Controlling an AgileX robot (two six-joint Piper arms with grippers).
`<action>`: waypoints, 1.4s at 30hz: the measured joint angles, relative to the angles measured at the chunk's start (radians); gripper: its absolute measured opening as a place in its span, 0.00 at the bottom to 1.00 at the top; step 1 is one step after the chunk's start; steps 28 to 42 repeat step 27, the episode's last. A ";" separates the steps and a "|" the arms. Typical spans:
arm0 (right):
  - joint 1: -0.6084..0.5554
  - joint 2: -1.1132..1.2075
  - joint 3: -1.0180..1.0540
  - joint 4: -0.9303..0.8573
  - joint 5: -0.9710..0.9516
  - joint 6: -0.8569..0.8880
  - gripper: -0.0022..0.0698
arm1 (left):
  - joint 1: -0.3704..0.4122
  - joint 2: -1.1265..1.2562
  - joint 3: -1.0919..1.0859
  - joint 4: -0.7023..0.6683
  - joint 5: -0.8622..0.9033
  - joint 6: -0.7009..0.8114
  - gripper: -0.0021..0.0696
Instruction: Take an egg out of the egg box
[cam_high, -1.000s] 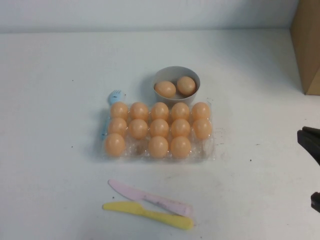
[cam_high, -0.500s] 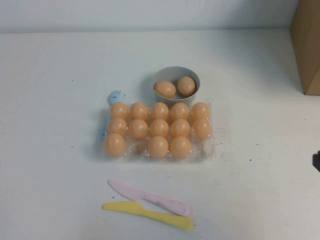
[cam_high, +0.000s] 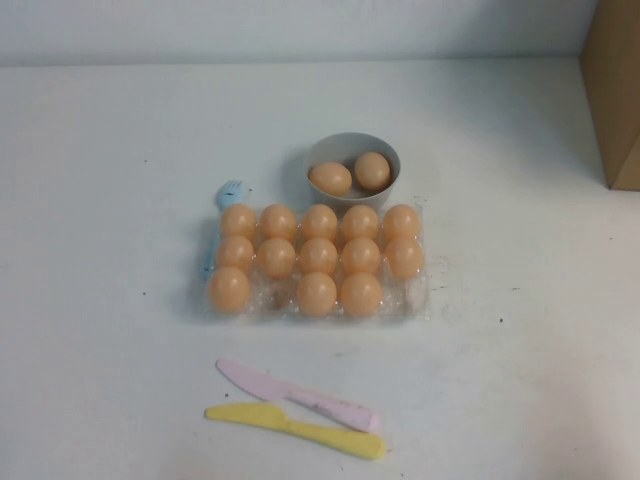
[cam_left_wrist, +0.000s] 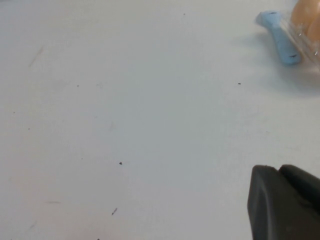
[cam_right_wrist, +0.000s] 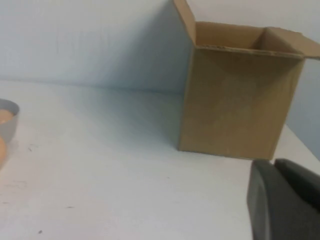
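Meanwhile, both arms are sitting out of the high view
Thirteen eggs are filling the egg box (cam_high: 425, 290); left claw (cam_left_wrist: 282, 202) and right claw (cam_right_wrist: 280, 200) openings can't be told

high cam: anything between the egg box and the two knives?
No, bare table between the egg box and the pink knife and yellow knife, per the high view. Left gripper and right gripper show only in their wrist views.

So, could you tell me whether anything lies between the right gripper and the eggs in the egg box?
Nothing visible does. The right gripper is off the table's right side, out of the high view, and the table between there and the egg box is bare. The left gripper sits left, well away from the blue fork.
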 joint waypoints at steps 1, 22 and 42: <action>-0.017 -0.016 0.019 0.008 0.002 0.000 0.01 | 0.000 0.000 0.000 0.000 0.000 0.000 0.02; -0.047 -0.089 0.061 0.106 0.326 0.000 0.01 | 0.000 0.000 0.000 0.000 0.000 0.000 0.02; -0.047 -0.089 0.061 0.107 0.326 0.000 0.01 | 0.000 0.000 0.000 0.000 0.000 0.000 0.02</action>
